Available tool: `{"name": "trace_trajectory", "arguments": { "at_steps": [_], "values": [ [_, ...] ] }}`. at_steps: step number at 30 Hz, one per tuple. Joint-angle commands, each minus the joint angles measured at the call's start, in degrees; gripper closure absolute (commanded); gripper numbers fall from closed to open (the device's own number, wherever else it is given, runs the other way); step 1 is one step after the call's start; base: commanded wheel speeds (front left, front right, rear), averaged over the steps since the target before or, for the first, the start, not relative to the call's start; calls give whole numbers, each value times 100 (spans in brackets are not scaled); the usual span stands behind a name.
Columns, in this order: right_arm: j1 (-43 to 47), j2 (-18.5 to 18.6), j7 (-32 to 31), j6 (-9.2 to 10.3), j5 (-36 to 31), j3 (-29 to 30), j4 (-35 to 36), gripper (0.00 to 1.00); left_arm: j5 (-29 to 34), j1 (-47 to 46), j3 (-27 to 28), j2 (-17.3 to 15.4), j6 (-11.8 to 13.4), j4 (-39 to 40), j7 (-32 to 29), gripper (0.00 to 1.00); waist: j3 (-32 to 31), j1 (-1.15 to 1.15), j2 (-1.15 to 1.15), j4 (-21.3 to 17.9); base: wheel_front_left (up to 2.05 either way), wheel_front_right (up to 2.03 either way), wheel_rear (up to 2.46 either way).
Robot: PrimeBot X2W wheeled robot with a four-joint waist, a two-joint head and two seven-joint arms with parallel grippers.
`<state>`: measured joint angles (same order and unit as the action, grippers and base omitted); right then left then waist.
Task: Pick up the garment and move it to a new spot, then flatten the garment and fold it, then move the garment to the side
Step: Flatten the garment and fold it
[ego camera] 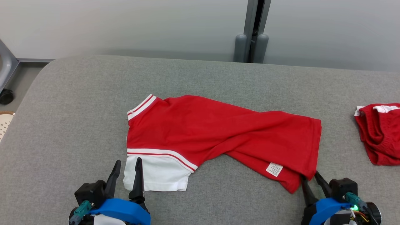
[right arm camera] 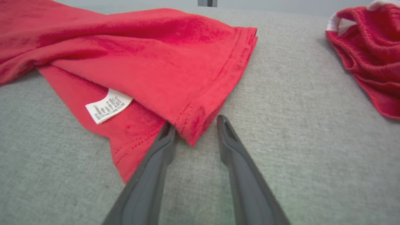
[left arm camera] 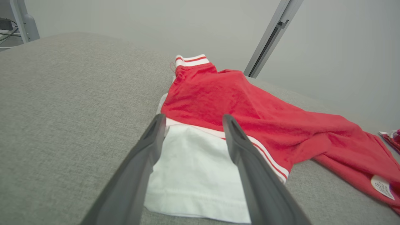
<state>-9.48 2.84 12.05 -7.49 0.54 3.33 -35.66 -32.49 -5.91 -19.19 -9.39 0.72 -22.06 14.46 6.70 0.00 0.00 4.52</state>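
The garment [ego camera: 218, 125] is a red shirt with a white striped sleeve, lying crumpled lengthwise on the grey table [ego camera: 78, 109]. My left gripper [ego camera: 127, 161] stands open at the sleeve's near left corner. In the left wrist view the white sleeve [left arm camera: 193, 175] lies between and under its fingers [left arm camera: 140, 168]. My right gripper [ego camera: 309, 175] is open at the garment's near right hem corner. In the right wrist view that red corner [right arm camera: 190, 125] pokes in between the two fingertips. A white care label [right arm camera: 107, 109] lies just left of them.
A second red and white piece of clothing [ego camera: 379, 131] lies bunched at the table's right edge, apart from the shirt. A grey post [ego camera: 253, 31] stands behind the table's far edge. Bare grey cloth surrounds the shirt on the left and front.
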Motion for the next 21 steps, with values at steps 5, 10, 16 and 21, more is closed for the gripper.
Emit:
{"name": "trace_trajectory", "arguments": {
  "at_steps": [5, 10, 16, 21],
  "values": [
    [-221, 10, 158, -1, 75, 14, -104, 100, 90, 43, 35, -44, 71, 118, 44, 0, -7, 0, 0, -82, 0, 0, 0],
    [-87, 9, 232, -1, 102, -27, 324, 100, 114, 74, 39, -25, 109, 180, 52, 0, -43, 0, 0, -225, 0, 0, 0],
    [403, 9, -2, -1, -19, -64, 1275, 100, 150, 89, 47, -30, 125, 245, 63, 0, -83, 0, 0, -411, 0, 0, 0],
    [1088, 9, -506, -1, -32, -68, 2109, 100, 178, 72, 58, -38, 114, 315, 70, 0, -63, 0, 0, -489, 0, 0, 0]
  ]
}}
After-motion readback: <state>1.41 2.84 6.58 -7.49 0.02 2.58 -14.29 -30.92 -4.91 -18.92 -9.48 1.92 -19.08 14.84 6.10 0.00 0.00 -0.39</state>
